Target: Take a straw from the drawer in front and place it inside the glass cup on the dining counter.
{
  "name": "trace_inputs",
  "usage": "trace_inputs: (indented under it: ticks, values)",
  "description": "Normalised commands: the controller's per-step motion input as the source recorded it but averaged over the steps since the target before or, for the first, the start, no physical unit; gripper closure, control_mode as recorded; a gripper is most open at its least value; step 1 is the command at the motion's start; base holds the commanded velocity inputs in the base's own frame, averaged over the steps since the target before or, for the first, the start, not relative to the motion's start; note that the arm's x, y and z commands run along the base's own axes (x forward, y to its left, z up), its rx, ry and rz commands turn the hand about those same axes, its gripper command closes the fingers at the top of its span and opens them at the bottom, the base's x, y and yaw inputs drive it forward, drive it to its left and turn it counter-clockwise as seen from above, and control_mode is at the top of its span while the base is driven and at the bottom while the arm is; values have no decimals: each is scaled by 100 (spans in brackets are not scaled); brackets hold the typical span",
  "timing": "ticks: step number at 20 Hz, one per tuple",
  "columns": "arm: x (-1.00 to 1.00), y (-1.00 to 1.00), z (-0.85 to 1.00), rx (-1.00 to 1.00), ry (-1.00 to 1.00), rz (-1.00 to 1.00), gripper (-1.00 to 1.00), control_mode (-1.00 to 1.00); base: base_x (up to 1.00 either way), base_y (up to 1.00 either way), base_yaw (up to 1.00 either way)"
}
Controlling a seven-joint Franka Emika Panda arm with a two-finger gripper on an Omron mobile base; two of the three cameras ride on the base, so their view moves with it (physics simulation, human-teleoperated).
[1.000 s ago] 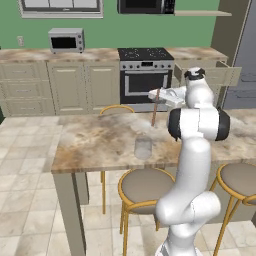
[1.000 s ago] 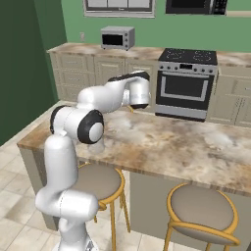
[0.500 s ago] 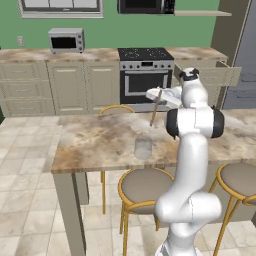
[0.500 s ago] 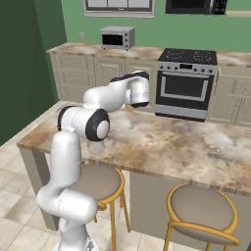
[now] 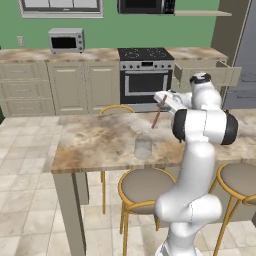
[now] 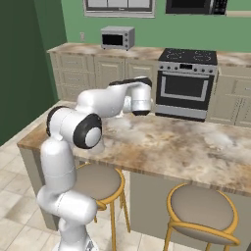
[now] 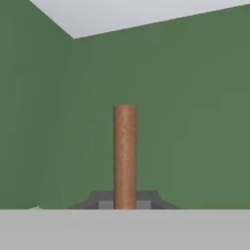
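Note:
My gripper [image 5: 163, 98] hangs over the far side of the dining counter [image 5: 95, 142] and is shut on the straw [image 5: 157, 113], a thin reddish-brown stick slanting down and to the left from the fingers. In the hand view the straw [image 7: 125, 156] stands straight up between the two dark fingertips [image 7: 101, 201] against a green wall. The glass cup [image 5: 143, 148], clear and upright, stands near the counter's front edge, below and a little left of the straw's lower end. The beige drawer [image 5: 206, 71] stands pulled open at the back right, behind the arm.
Two round stools [image 5: 145, 185] [image 5: 241, 179] stand at the counter's near side, and a wooden chair [image 5: 116, 108] at its far side. A stove [image 5: 145, 75] and a microwave [image 5: 66, 40] line the back wall. In the right base view the arm lies across the counter [image 6: 186, 147].
The arm has turned a little at its elbow. The straw in the gripper has shifted slightly lower over the counter. The cup and the drawer have not moved.

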Motion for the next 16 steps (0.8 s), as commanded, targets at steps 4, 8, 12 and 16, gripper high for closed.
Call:
trace_inputs:
  ticks: [4, 8, 12, 16]
  values:
    - [-8, 9, -1, 0, -2, -42, 100, -100, 0, 0, 0]
    - [1, 33, 0, 0, 0, -48, 100, -100, 0, 0, 0]
    - [15, 34, 0, -1, 0, -49, 100, -100, 0, 0, 0]
    - [7, 15, 0, -1, 0, -50, 100, -100, 0, 0, 0]
